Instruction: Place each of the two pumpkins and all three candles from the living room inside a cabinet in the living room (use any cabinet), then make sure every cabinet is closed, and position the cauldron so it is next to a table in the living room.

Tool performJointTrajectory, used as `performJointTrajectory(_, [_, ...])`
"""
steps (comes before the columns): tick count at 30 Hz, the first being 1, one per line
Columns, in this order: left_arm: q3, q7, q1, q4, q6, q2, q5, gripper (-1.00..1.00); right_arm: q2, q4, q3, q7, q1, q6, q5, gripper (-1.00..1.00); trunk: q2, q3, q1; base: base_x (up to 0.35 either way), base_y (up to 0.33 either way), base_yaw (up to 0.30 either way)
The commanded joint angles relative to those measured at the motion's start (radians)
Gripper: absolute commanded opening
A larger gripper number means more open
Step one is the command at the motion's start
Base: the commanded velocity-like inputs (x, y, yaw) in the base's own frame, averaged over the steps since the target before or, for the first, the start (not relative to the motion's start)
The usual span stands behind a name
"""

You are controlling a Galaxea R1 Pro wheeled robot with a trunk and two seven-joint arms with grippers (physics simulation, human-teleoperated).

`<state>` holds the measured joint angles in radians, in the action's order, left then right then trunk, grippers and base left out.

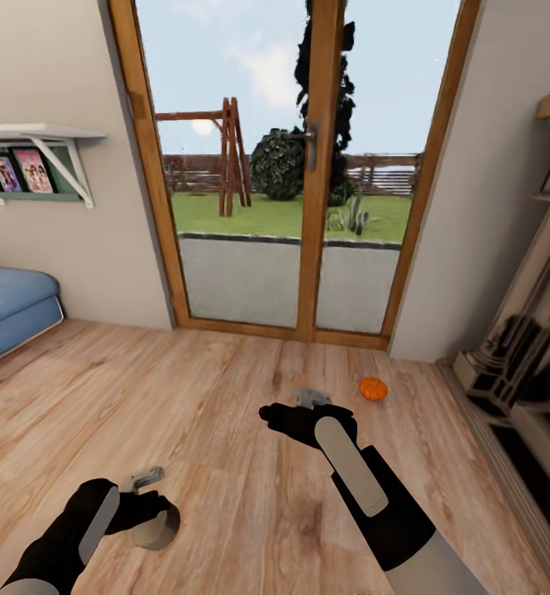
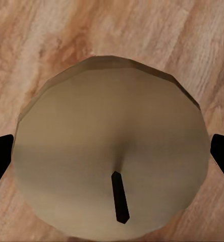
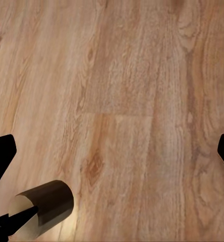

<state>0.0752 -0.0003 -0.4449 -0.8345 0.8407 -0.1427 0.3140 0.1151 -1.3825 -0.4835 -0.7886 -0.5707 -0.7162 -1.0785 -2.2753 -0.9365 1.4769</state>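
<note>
I see a wooden floor [image 1: 225,413] before a glazed door [image 1: 308,165]. My left gripper [image 1: 146,496], at seven o'clock in the head view, pinches a grey-tan candle [image 2: 112,151], its fingertips [image 2: 1,156] against both sides and the dark wick facing the wrist camera. My right gripper [image 1: 295,413] hangs spread and empty near centre. One orange pumpkin [image 1: 373,388] lies at its two o'clock, near a fireplace [image 1: 523,347].

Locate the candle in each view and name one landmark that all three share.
Head view: candle low on the left, at the left gripper.
Left wrist view: candle large at centre, wick toward the camera.
Right wrist view: candle in a corner, on its side.
Shared landmark: wood floor.
</note>
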Motion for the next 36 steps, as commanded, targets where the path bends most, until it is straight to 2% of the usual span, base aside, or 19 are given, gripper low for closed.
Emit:
performJointTrajectory(1, [0.0, 0.0, 0.0, 0.0, 0.0, 0.0, 0.001, -1.0, 0.0, 0.0, 0.0, 0.0, 0.0, 0.0, 0.0, 1.0, 0.007, 0.003, -0.004, 0.0, 0.0, -0.28])
performJointTrajectory(36, [0.0, -0.001, 0.0, 0.001, -0.002, -0.001, 0.001, -1.0, 0.001, -0.001, -0.004, 0.004, 0.0, 0.0, 0.0, 1.0, 0.252, 0.113, -0.138, 0.0, 0.0, -0.28])
